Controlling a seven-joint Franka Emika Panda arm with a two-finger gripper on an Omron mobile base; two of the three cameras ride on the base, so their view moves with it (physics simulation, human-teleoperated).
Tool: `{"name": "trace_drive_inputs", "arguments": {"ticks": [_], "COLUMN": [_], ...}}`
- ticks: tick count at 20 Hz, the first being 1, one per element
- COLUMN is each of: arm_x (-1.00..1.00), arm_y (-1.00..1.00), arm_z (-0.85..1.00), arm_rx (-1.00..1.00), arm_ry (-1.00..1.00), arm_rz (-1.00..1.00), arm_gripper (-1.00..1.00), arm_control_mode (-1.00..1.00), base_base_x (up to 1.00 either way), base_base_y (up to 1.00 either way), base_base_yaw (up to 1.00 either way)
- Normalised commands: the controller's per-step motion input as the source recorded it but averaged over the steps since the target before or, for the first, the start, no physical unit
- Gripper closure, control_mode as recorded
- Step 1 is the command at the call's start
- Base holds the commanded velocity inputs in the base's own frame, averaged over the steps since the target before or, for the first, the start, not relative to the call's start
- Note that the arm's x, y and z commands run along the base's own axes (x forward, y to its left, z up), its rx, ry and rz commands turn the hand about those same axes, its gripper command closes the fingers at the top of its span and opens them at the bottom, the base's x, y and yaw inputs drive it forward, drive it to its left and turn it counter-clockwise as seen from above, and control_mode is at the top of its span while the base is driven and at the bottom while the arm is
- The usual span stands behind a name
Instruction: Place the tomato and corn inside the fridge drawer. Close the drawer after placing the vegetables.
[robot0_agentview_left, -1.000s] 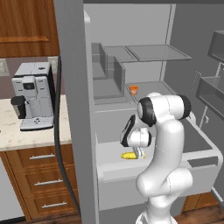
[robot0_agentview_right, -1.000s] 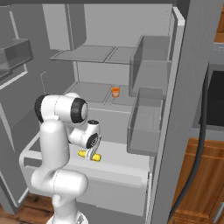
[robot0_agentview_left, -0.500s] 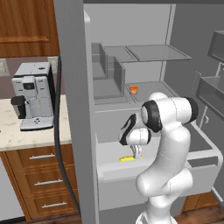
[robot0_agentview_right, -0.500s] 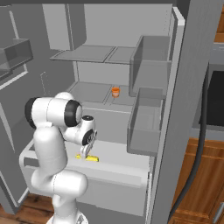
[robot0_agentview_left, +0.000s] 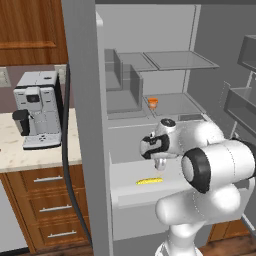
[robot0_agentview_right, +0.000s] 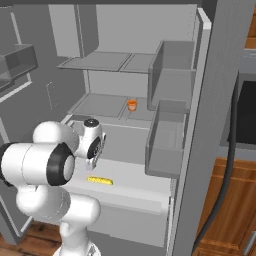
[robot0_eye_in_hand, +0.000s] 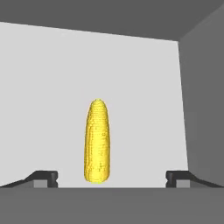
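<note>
Your claw has lifted up off the bumpy yellow corn | corn lies flat in the pale grey fridge drawer | claw is wide apart, holding nothing

The arm covers the right part of the drawer in the left base view and its left part in the right base view. The gripper's fingertips barely clear the hand view's bottom.
</note>
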Motion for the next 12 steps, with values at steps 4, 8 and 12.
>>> {"name": "trace_drive_inputs", "arguments": {"ticks": [4, 8, 12], "arm_x": [-0.98, -1.0, -1.0], "arm_y": [0.0, 0.0, 0.0], "arm_z": [0.98, 0.76, 0.78], "arm_rx": [0.02, 0.12, 0.14], "arm_ry": [-0.29, -0.24, -0.16], "arm_rz": [-0.01, -0.13, -0.19], "arm_gripper": [-1.0, -1.0, -1.0], "arm_control_mode": [-1.0, -1.0, -1.0], "base_base_x": [0.0, 0.0, 0.0], "base_base_y": [0.0, 0.0, 0.0], "base_base_yaw": [0.0, 0.0, 0.0]}}
